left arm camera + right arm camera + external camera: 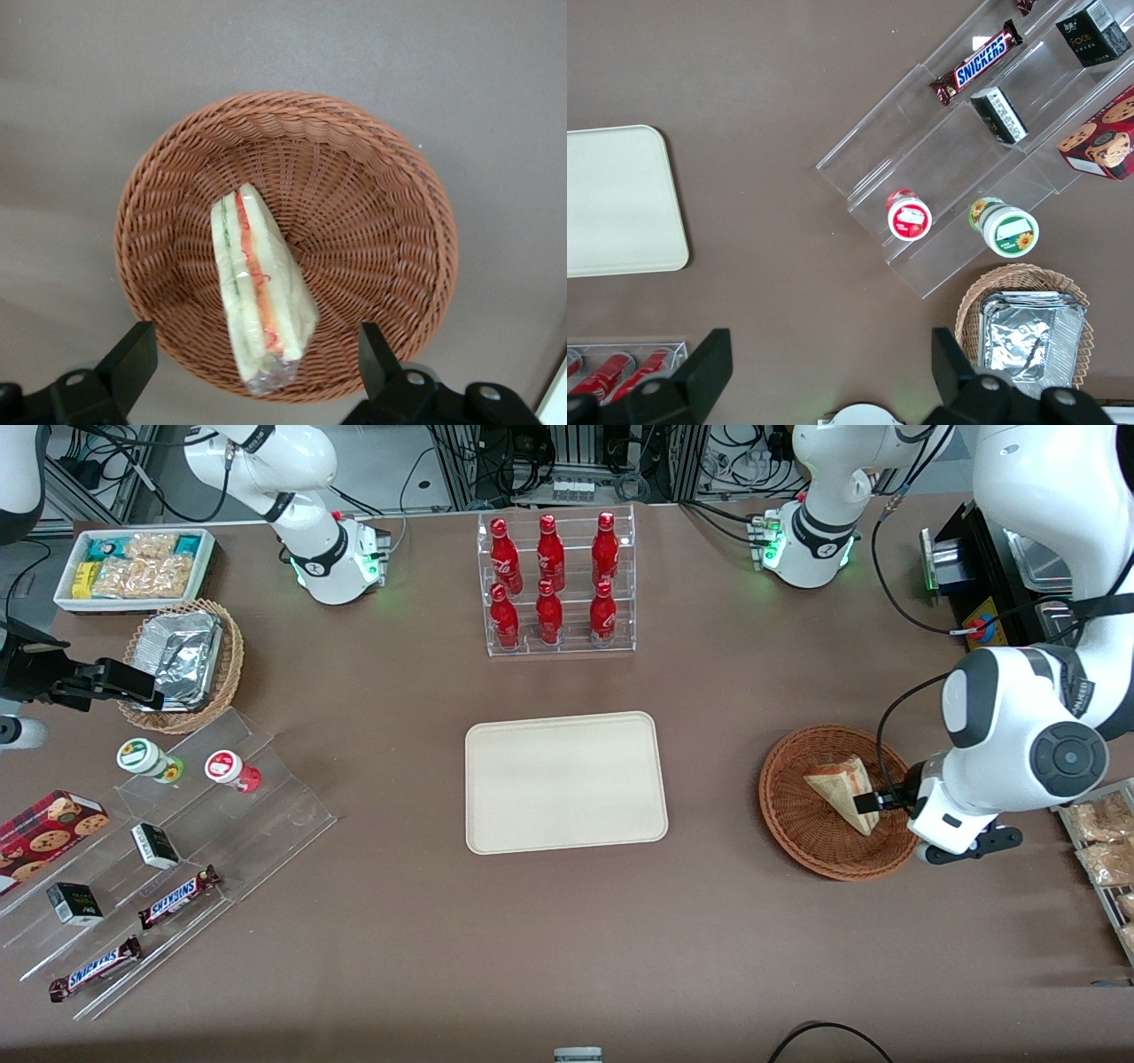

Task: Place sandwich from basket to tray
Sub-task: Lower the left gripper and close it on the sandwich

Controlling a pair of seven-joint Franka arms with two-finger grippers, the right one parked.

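The sandwich (840, 786) (259, 288), a wrapped pale wedge with red and green layers along its cut edge, lies in the round reddish-brown wicker basket (791, 834) (390, 221) toward the working arm's end of the table. My left gripper (873, 802) (257, 367) hovers open over the basket's rim, well above the sandwich's wrapped end. One dark finger stands above each side of that end, and neither touches it. The cream tray (567, 781) (616, 204) lies bare at the table's middle.
A clear rack of red bottles (555, 584) stands farther from the front camera than the tray. Snack packets (1103, 841) lie close beside my arm. Toward the parked arm's end are a stepped acrylic shelf (168, 850), a tan basket with foil containers (182, 662) and a white bin (133, 567).
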